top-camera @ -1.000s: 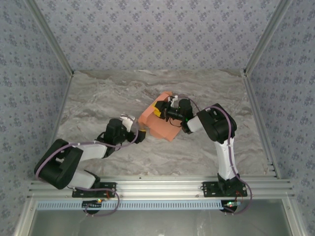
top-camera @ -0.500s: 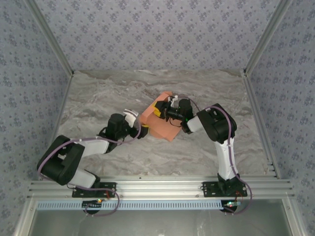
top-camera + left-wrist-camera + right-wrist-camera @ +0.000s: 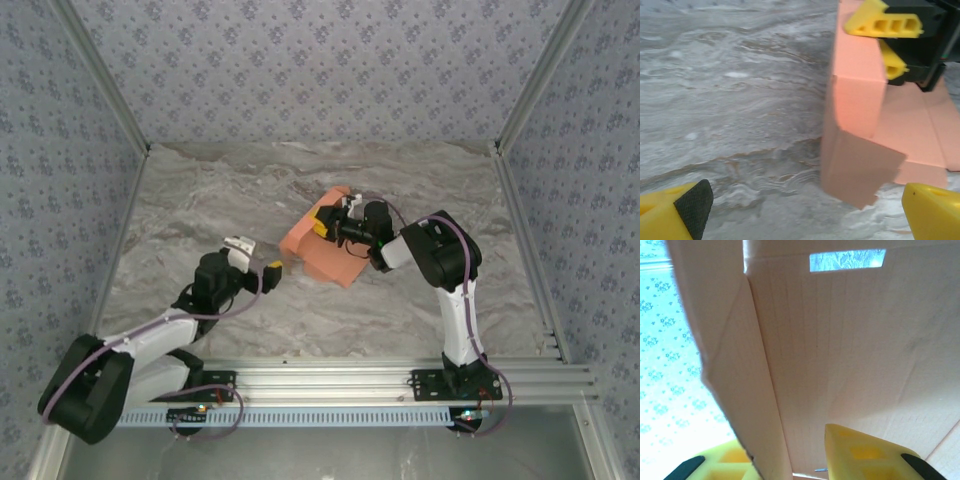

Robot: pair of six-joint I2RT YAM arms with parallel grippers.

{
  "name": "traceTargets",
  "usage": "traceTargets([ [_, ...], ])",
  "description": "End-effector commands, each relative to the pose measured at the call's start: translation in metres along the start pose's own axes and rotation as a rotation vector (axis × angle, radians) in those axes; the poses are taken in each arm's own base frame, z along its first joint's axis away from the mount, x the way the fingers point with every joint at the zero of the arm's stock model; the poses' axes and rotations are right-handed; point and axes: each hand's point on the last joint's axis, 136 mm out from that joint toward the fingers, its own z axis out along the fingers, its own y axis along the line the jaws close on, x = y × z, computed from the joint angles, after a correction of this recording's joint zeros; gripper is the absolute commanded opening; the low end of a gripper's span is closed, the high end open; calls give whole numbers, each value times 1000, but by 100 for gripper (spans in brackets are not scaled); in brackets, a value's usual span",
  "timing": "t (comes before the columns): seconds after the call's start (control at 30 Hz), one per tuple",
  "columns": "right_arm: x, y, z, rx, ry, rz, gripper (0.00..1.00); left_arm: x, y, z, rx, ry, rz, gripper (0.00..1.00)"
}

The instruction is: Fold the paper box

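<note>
The top view looks down from above the near edge over the whole table (image 3: pixel 200 200), the left wrist view faces right, low, toward the paper box (image 3: pixel 855 100), and the right wrist view sits close against it.

A lab test booth is suggested: a marbled table (image 3: pixel 200 200) is enclosed by wallpapered panels (image 3: pixel 320 70) and edged with aluminium rails (image 3: pixel 320 380).

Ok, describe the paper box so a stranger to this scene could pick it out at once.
Look at the grey marbled table, near its centre. The paper box lies there: part-folded salmon-orange card, one panel standing up in the right gripper. It is the one orange thing on the grey top.
</note>
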Motion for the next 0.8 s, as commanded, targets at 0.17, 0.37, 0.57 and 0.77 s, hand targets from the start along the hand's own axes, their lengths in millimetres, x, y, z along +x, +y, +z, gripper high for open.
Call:
traceTargets([
  [0.17,3,-12,0,47,34,26,27,2,-19,15,125,-10,143,99],
  [0.37,5,-16,-3,55,37,34,26,-9,-27,36,191,-28,243,99],
  [0.57,7,-19,-3,60,40,39,25,-3,-41,50,303,-21,332,88],
  [0.77,7,-20,-5,62,47,44,24,-8,-54,46,385,-37,341,86],
])
